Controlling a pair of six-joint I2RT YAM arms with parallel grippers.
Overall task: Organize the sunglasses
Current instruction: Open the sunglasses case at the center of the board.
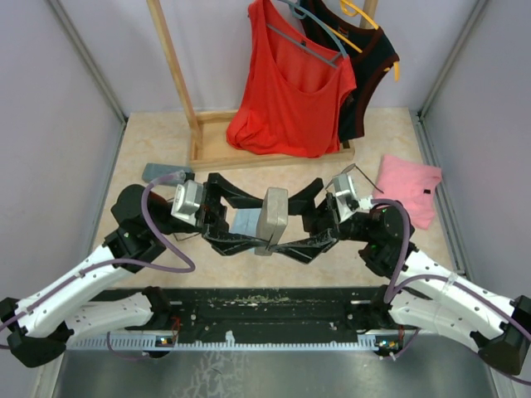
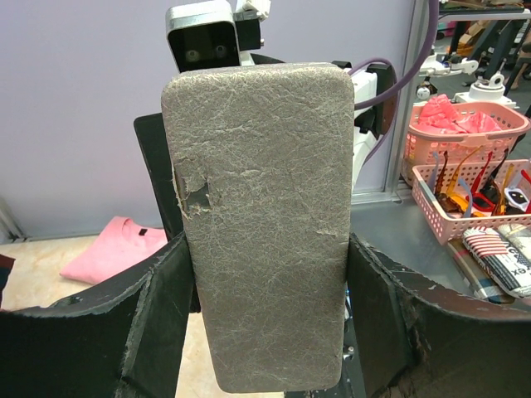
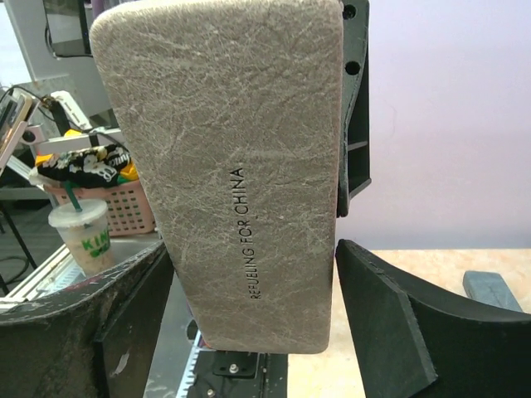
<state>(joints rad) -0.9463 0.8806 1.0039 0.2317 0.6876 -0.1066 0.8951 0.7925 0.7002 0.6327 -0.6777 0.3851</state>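
A grey oblong glasses case stands upright above the table between both arms. My left gripper is shut on it, and in the left wrist view both black fingers press the case's sides. My right gripper straddles the same case from the other side. It is open, with a thin gap showing at its right finger. A thin dark wire frame, seemingly one pair of sunglasses, lies just past the right wrist. Several sunglasses show in a pink basket in the left wrist view.
A light blue cloth lies under the held case. A second grey case rests at the left. A folded pink cloth is at the right. A wooden rack with red and black tops stands at the back.
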